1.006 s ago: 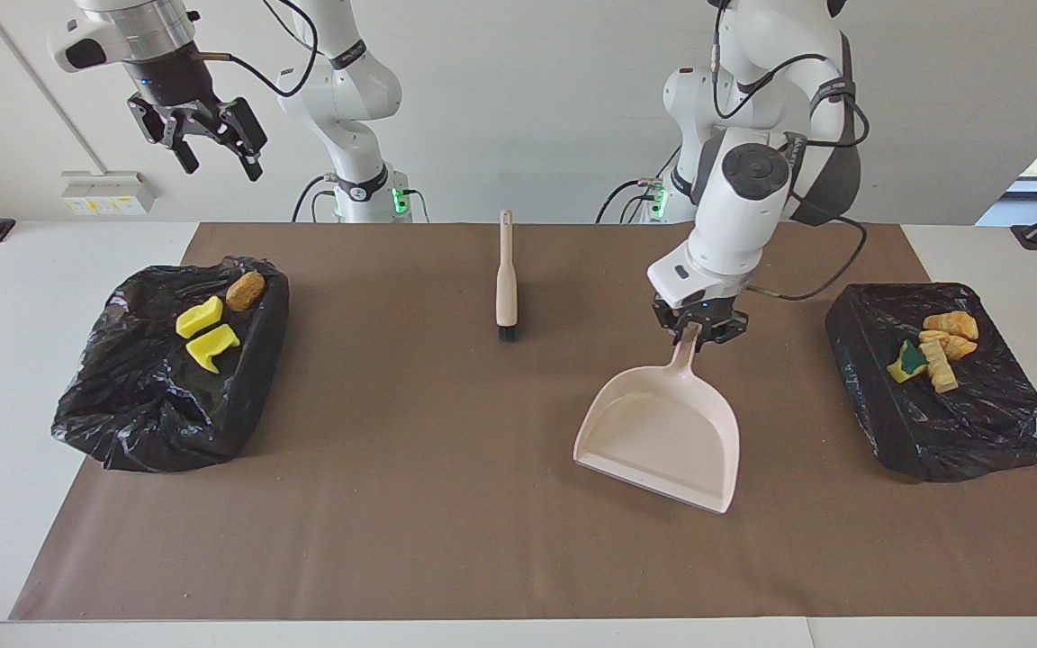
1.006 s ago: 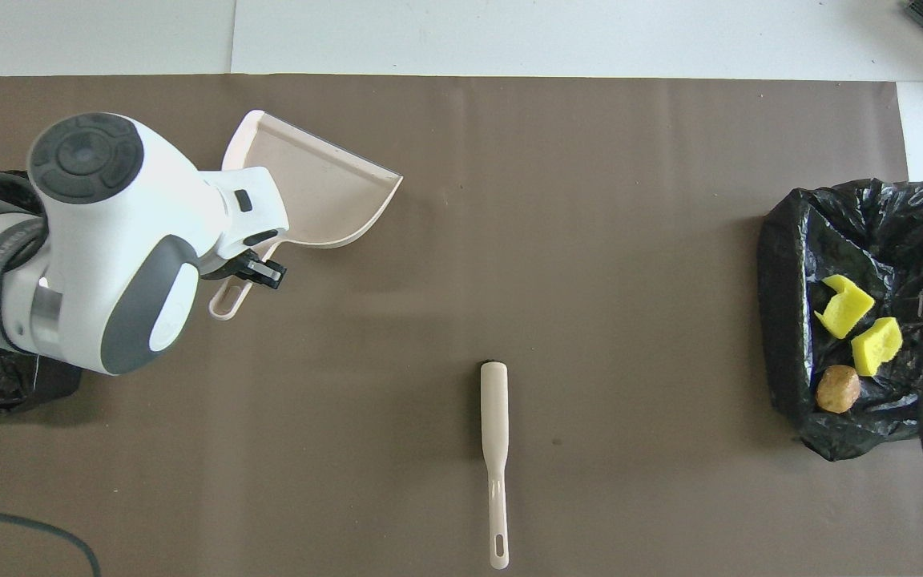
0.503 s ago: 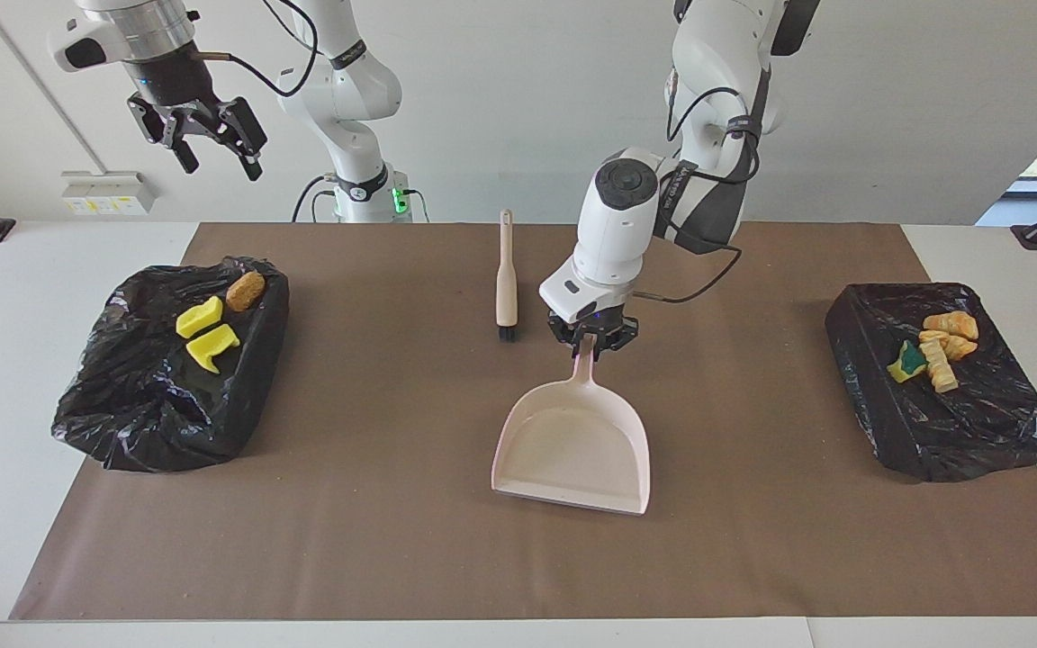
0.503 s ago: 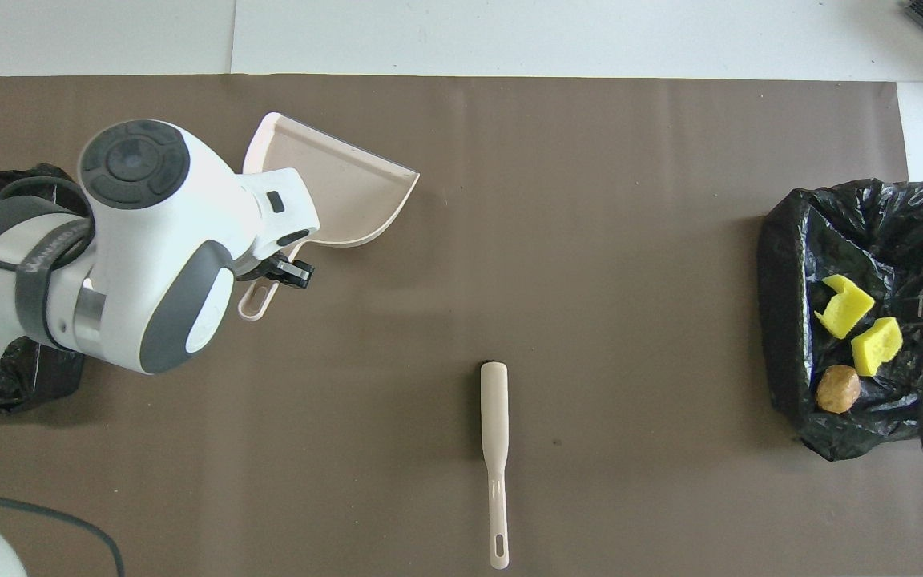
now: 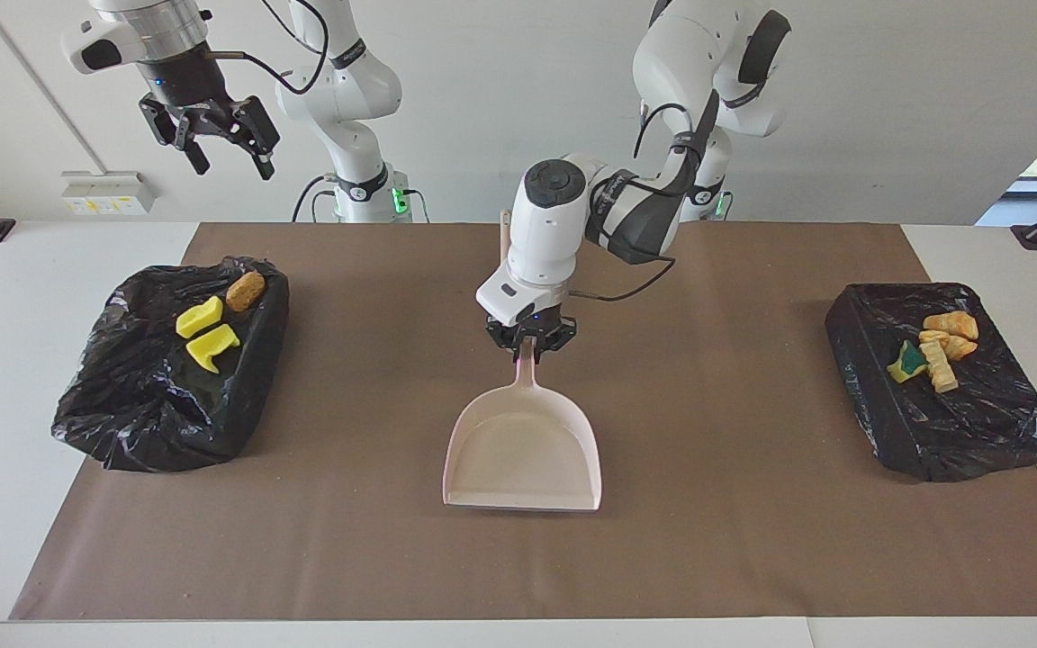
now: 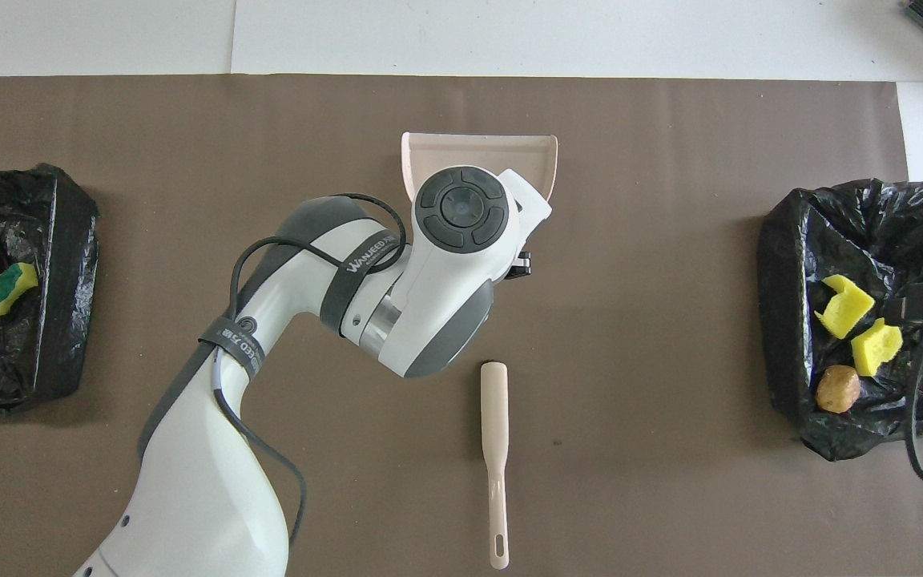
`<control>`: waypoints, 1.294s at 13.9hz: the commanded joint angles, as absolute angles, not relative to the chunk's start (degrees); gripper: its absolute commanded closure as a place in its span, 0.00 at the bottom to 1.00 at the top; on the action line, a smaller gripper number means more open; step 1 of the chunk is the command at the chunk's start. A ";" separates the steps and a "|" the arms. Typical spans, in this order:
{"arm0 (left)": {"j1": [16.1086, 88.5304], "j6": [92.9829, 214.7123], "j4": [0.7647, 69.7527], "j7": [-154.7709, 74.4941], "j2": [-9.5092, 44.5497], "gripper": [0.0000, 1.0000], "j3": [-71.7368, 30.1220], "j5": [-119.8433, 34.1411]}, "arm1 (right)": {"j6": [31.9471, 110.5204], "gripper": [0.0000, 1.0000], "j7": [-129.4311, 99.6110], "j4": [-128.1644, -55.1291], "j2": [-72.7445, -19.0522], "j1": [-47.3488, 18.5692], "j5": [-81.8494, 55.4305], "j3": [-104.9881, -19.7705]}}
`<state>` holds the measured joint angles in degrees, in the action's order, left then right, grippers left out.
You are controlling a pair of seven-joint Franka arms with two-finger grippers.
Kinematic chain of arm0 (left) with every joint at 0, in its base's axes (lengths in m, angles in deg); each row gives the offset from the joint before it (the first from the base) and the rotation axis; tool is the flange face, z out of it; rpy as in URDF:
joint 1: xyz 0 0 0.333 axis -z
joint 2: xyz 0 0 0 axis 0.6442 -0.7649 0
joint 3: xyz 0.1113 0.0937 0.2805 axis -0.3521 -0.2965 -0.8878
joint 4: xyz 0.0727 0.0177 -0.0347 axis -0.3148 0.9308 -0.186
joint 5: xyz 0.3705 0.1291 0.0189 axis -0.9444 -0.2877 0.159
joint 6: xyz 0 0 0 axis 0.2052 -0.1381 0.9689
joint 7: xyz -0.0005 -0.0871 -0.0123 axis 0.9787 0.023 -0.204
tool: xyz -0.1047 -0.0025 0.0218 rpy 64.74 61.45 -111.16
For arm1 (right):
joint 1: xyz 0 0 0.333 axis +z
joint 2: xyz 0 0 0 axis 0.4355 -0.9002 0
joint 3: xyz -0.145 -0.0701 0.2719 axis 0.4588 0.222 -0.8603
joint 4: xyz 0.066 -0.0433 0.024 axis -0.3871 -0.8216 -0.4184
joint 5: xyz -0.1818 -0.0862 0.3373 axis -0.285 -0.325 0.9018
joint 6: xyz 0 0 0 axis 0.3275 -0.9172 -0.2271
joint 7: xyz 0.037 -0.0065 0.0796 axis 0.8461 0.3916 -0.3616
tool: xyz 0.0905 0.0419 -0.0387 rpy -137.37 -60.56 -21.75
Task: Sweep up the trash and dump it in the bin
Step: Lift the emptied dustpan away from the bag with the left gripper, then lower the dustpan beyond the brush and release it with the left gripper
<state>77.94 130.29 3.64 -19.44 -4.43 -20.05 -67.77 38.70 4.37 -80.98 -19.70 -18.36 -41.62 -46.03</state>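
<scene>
Two white robot arms are working at a table covered by a brown mat.

In the facing view, the left gripper is sitting at the centre of the frame, its fingers clamped together on the handle of a pale pink dustpan. The pan is lying just below it in the frame, its open mouth pointing toward the bottom edge. In the overhead view the arm is covering most of the pan, leaving only its mouth edge showing near the top centre.

The right gripper is hanging high in the upper left of the facing view, above a bin, with its fingers spread apart and holding nothing.

A cream brush is lying at the lower centre of the overhead view, its handle pointing toward the bottom edge.

The trash is resting in two bins lined with black bags. The bin at the left of the facing view is holding two yellow chunks and a brown bun. The second bin, at the right, is holding golden pastries touching a yellow chunk with a green face.
</scene>
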 commanded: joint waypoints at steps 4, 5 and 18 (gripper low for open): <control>79.65 129.37 0.50 -17.79 -8.63 1.00 -21.29 -66.84 | 38.71 0.00 3.64 -81.32 -19.04 -15.88 -42.92 -43.49; 79.65 129.46 0.85 -17.79 -8.54 1.00 -21.29 -66.85 | 38.71 0.00 3.64 -81.32 -19.04 -15.88 -43.27 -43.58; 76.93 131.83 9.79 -28.20 2.23 0.00 -24.97 -67.72 | 36.60 0.00 3.90 -77.19 -23.96 -23.35 -42.22 -47.88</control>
